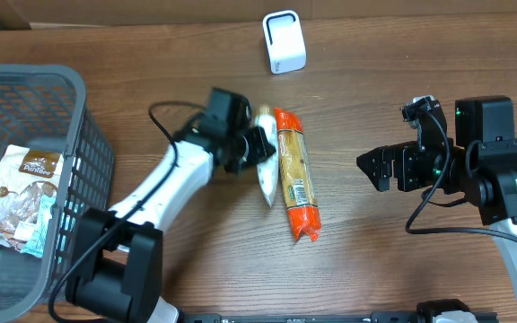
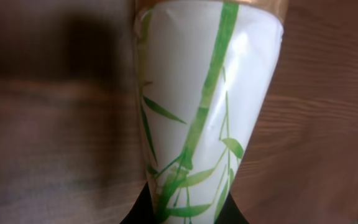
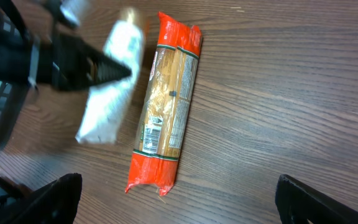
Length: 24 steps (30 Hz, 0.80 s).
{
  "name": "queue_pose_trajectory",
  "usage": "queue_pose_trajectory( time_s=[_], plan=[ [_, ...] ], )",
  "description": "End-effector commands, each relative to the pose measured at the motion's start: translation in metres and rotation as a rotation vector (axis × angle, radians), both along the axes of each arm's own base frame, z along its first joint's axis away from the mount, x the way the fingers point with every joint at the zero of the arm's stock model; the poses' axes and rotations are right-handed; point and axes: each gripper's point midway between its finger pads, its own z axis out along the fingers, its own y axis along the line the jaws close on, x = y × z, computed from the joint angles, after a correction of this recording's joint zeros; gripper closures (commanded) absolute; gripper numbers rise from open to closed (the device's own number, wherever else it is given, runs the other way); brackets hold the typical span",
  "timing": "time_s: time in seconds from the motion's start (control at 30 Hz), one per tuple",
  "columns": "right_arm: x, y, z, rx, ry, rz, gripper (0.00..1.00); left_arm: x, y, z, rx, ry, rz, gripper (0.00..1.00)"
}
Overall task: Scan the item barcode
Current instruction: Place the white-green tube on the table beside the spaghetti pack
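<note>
While left claw (image 1: pixel 261 149) grips tube (image 1: pixel 266 184), basket (image 1: pixel 72 135) holds bag (image 1: pixel 21 202)

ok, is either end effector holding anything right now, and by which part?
Left end effector is shut on the white bamboo-print tube, gripping it around mid-body from the side. Right end effector is open and holds nothing.
</note>
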Motion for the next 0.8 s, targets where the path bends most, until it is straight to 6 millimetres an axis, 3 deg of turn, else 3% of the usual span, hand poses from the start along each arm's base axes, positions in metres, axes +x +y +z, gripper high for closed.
queue_pose_trajectory(
  time_s=[0.0, 0.03, 0.1, 0.2, 0.27, 0.43, 0.53, 0.67, 0.77],
  plan=[
    [0.004, -0.001, 0.01, -0.002, -0.03, -0.003, 0.0, -0.008, 0.01, -0.017, 0.048, 0.078, 0.193, 0.96],
    [0.004, -0.001, 0.01, -0.002, -0.03, -0.003, 0.0, -0.012, 0.01, -0.021, 0.056, 0.083, 0.189, 0.96],
    [0.004, -0.001, 0.01, -0.002, -0.031, -0.003, 0.0, -0.015, 0.007, -0.024, 0.063, 0.089, 0.178, 0.85],
    [0.004, -0.001, 0.01, -0.002, -0.031, -0.003, 0.0, -0.014, 0.003, -0.023, 0.058, 0.08, 0.171, 0.39],
    [0.004, -0.001, 0.01, -0.002, -0.03, -0.003, 0.0, -0.012, 0.002, -0.022, 0.055, 0.069, 0.166, 0.29],
    [0.004, -0.001, 0.01, -0.002, -0.03, -0.003, 0.0, -0.003, -0.012, -0.01, 0.016, -0.033, 0.033, 0.26],
    [0.004, -0.001, 0.01, -0.002, -0.03, -0.003, 0.0, 0.008, -0.017, 0.008, 0.009, -0.116, -0.04, 0.26],
    [0.004, -0.001, 0.01, -0.002, -0.03, -0.003, 0.0, 0.027, -0.01, 0.054, 0.029, -0.204, -0.088, 0.23],
    [0.004, -0.001, 0.01, -0.002, -0.03, -0.003, 0.0, 0.041, 0.007, 0.102, 0.071, -0.262, -0.108, 0.22]
  ],
)
